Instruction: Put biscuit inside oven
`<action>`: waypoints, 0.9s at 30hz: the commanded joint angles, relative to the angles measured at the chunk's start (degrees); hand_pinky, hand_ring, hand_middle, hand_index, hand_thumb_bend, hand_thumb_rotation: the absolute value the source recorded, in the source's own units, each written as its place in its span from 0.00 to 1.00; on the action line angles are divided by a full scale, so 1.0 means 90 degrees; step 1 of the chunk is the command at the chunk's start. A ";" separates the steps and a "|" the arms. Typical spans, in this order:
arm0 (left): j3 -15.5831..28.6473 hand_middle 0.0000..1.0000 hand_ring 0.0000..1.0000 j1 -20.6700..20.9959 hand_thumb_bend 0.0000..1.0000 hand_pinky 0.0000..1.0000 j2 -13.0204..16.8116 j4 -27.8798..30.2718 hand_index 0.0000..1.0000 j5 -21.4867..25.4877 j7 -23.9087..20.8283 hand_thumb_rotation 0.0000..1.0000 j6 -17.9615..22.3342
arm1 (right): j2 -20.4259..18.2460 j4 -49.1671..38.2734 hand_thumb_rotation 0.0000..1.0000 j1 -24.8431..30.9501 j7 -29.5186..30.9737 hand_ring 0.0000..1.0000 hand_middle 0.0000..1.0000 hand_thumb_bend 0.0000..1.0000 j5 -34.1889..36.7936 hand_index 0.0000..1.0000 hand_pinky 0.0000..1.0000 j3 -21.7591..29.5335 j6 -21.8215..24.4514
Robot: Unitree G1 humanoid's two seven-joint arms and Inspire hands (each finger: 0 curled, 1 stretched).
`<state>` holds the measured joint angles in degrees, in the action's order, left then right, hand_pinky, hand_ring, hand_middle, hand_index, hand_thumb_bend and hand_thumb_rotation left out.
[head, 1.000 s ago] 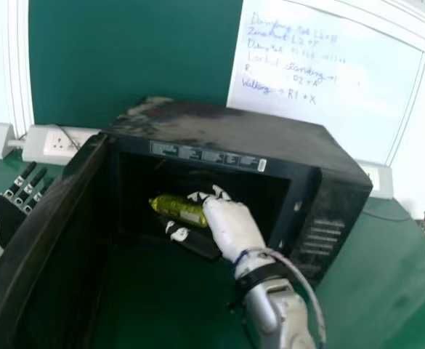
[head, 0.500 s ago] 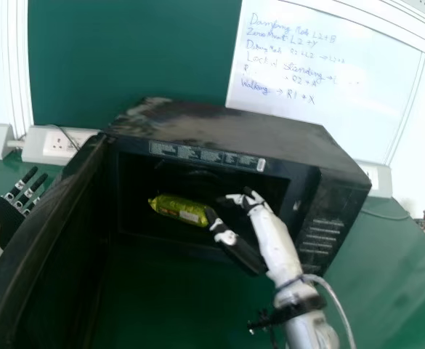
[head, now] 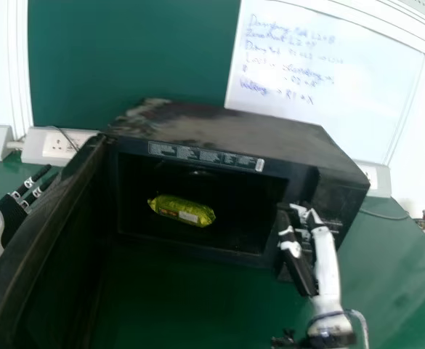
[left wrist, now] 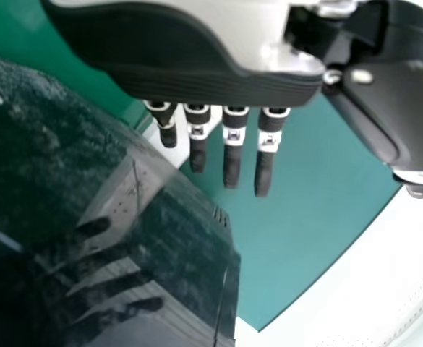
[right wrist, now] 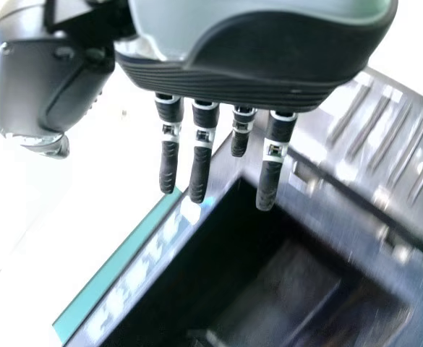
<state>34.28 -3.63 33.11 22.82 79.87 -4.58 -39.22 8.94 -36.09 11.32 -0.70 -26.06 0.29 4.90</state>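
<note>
Item, nearest: my right hand (head: pixel 327 265), in front of the oven's (head: pixel 219 127) control side, fingers straight and slightly spread, pinching nothing. Item: my left hand (head: pixel 10 212), left of the oven, outside its swung-open door (head: pixel 45 276), fingers likewise straight and holding nothing. Item, farther in: the biscuit packet (head: pixel 183 210), lying inside the oven, well apart from both hands. From my right fingers it lies leftward and deeper; its long axis runs across the oven's mouth, right end slightly nearer the opening. My right hand is the nearer of the two, with no part of the door between it and the packet. Placement I judge complete; the next move should be drawing the right hand clear of the oven front, minding its corner. Count: two hands, one door, one oven, one packet, one green table (head: pixel 176 298) beneath the oven; behind the oven, one whiteboard (head: pixel 321 94) and one green board (head: pixel 132 58).
</note>
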 commanded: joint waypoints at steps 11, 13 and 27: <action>-0.0421 0.96 0.99 0.0112 0.39 1.00 -0.0082 0.0161 0.90 -0.0119 0.0374 0.03 -0.0028 | -0.0104 -0.0446 0.38 0.0645 -0.0163 0.72 0.74 0.71 0.0332 0.74 0.64 0.0593 -0.0326; -0.0535 0.96 0.99 0.0108 0.37 1.00 -0.0095 0.0277 0.91 -0.0281 0.0344 0.05 -0.0012 | -0.0179 -0.0536 0.36 0.0710 -0.0170 0.72 0.74 0.71 0.0432 0.74 0.64 0.0667 -0.0262; -0.1033 1.00 1.00 0.0133 0.23 1.00 -0.0118 0.0609 1.00 -0.0480 -0.0071 0.06 -0.0156 | -0.0372 -0.0777 0.34 0.0772 -0.0227 0.65 0.73 0.70 0.0556 0.72 0.54 0.1032 -0.0141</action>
<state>26.35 -3.03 31.97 27.59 75.59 -5.54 -39.48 5.66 -42.26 18.74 -2.44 -21.06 8.82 3.40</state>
